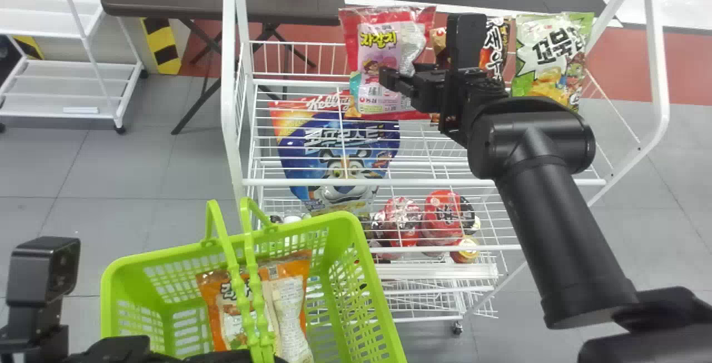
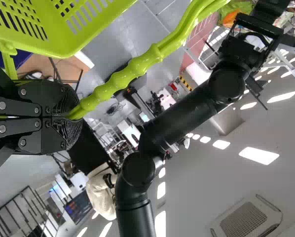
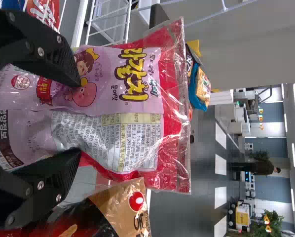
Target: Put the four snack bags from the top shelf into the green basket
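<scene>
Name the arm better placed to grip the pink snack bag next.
Right, likely: its end effector is open close to the pink snack bag, while the left end effector is shut on a basket handle.

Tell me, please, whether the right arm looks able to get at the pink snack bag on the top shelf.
Probably yes: the right arm's tool is open at the pink snack bag, with nothing visible between them, though the orange-and-black bag close beside it could get brushed.
</scene>
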`<action>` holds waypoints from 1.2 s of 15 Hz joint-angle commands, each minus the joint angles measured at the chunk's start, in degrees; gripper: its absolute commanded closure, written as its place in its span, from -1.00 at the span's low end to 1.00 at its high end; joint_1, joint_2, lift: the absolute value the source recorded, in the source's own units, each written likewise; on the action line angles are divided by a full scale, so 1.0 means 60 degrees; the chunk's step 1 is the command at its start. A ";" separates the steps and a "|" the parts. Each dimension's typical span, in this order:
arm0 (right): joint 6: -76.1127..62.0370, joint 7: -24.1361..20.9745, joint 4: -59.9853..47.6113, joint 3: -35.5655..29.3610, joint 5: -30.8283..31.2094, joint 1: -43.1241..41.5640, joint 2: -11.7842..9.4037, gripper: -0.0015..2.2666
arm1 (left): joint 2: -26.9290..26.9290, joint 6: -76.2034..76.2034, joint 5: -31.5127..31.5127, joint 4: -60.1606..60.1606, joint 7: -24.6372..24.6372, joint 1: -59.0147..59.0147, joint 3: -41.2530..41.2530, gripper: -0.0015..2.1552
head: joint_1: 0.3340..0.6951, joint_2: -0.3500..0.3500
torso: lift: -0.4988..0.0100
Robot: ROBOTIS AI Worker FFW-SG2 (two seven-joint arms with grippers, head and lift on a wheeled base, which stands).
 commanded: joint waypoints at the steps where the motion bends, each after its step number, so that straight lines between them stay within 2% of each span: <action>1: 0.0051 0.0021 -0.0651 -0.0046 -0.0099 0.0372 0.0008 0.99 | 0.0000 -0.0019 0.0015 0.0014 -0.0109 0.0000 0.0009 0.99 | 1.00 -0.35 | 0.95; 4: 0.0373 0.0065 -0.1970 -0.0149 -0.0451 0.1002 -0.0036 0.99 | 0.0000 -0.0077 0.0015 -0.0001 -0.0109 0.0000 0.0009 0.99 | 1.00 -0.34 | 0.95; 9: 0.2219 0.0124 -0.6115 -0.0383 -0.1403 0.2964 -0.0183 0.99 | 0.0000 -0.0048 0.0000 -0.0001 -0.0109 -0.0029 0.0024 0.99 | 1.00 -0.28 | 0.95; 14: 0.7112 0.0094 -1.0202 -0.0734 -0.2721 0.5030 -0.0388 0.99 | -0.0015 -0.0048 0.0000 0.0014 -0.0109 -0.0117 0.0009 0.99 | 1.00 -0.19 | 0.95; 16: 0.8606 0.0080 -1.1403 -0.0896 -0.3029 0.5630 -0.0388 0.99 | -0.0015 -0.0048 0.0000 -0.0001 -0.0109 -0.0146 -0.0020 0.99 | 1.00 -0.15 | 0.95; 18: 1.0481 -0.0037 -1.2150 -0.1379 -0.3952 0.5806 -0.0388 0.99 | -0.0015 -0.0048 0.0000 -0.0001 -0.0109 -0.0161 -0.0064 0.99 | 1.00 -0.11 | 0.95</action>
